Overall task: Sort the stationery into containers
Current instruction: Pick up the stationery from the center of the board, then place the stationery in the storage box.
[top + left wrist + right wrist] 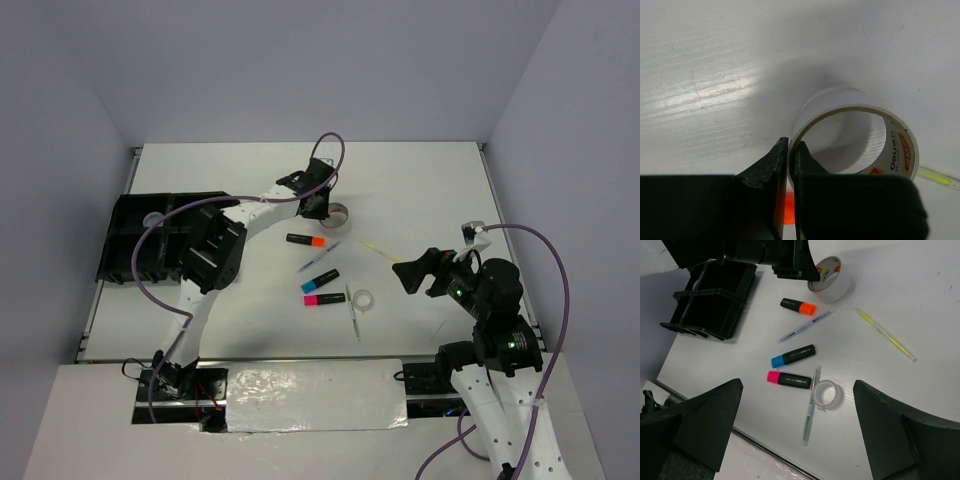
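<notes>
At the near edge a crinkled silver sheet (310, 395) lies between the arm bases. The right gripper (412, 278) hovers at about 4 o'clock over the white wood-grain table (420, 180), its fingers (710, 425) spread wide on nothing.

Its wrist view lays out the loose stationery:
- a clear tape ring (827, 394) against a pale-green pen (810, 412)
- a pink-ended highlighter (790, 380)
- a blue-ended highlighter (792, 356)
- a blue pen (805, 326)
- an orange-ended highlighter (797, 305)
- a yellow pen (885, 334) at 2 o'clock

Their print is too small to read.

Farther out, towards 12 o'clock, the left gripper (790, 150) pinches the wall of the white tape roll (840, 100). Only the left wrist view shows "deli" on its core. The black tray (125, 250) sits at 9 o'clock. Pale grey walls enclose the table.
</notes>
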`<state>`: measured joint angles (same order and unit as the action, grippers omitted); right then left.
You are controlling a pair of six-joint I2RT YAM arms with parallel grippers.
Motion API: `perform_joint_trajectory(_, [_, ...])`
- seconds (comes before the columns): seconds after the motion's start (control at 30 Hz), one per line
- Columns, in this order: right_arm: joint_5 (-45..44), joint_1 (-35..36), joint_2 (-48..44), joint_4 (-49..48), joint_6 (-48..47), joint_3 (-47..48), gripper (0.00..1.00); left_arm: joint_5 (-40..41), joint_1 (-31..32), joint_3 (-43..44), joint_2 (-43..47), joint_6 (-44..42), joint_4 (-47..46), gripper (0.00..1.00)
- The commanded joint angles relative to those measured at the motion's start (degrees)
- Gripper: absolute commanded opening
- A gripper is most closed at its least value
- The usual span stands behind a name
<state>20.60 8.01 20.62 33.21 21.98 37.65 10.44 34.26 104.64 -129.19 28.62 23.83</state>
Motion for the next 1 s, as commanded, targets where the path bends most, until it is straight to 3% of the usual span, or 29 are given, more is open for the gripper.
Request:
perform_joint_trajectory(0.0, [-0.5,0.3,0.4,-0.4,-0.7,2.9,1.0,-4.7,-1.8,1.5,1.8,0.5,-2.7,0.0])
perform_joint_trajectory(0.07, [-0.8,0.3,0.6,-0.4,-0.9,3.0,1.0,-5.4,-2.3,0.6,4.9,1.2,-3.2,0.0])
perform_joint_trajectory(0.27, [-1.0,0.3,0.9,-0.8,-1.0,2.8,1.0,8.0,-8.7,-7.3,19.6,11.9,2.1,0.0])
perform_joint_trajectory(0.33, [-0.9,0.3,1.1,-1.0,-0.9,2.8,1.0,12.6,-13.4,-10.7,24.4,16.1,5.6,0.0])
perform_joint_trajectory(0.5, [-0.1,0.4,0.8,-1.9,-0.5,2.2,1.0,10.4,-25.6,-21.7,32.4,18.1,6.0,0.01])
perform_joint_trajectory(0.73, [1.4,0.3,1.0,-2.4,-0.4,2.4,1.0,8.4,-36.4,-30.1,35.3,16.4,4.1,0.24])
perform_joint_trajectory(0.9, [1.6,0.4,0.9,-2.3,-0.4,2.2,1.0,8.7,-38.3,-30.1,33.8,15.3,3.8,0.33])
perform_joint_trajectory(0.97, [1.6,0.4,0.9,-2.4,-0.3,1.9,1.0,8.8,-38.5,-30.1,33.6,15.3,3.8,0.44])
